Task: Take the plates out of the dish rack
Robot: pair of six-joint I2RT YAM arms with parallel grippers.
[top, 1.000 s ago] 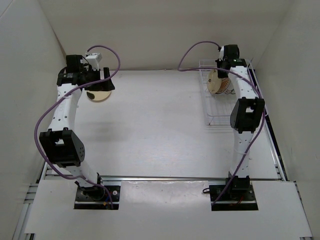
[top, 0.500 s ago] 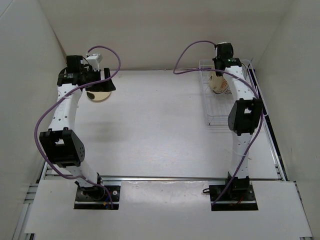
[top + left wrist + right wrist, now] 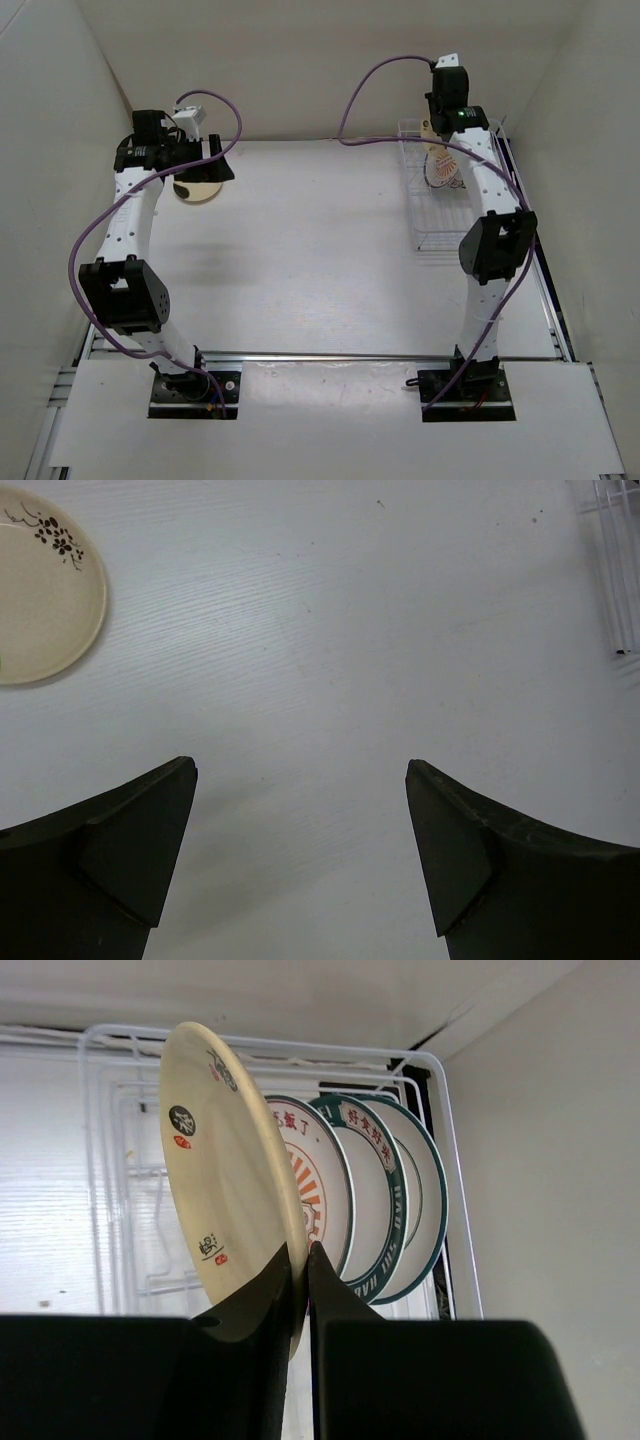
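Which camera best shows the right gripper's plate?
Right wrist: the cream plate fills the view, rim pinched by the right gripper. In top external the arm hides most of it; left wrist misses it.

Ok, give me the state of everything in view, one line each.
left end effector: open, empty
right end effector: shut on the stamped cream plate
stamped cream plate: gripped at its rim, on edge
flowered plate: lying flat on the table
orange-rayed plate: upright in the dish rack
two green-rimmed plates: upright behind it
dish rack: holds three plates
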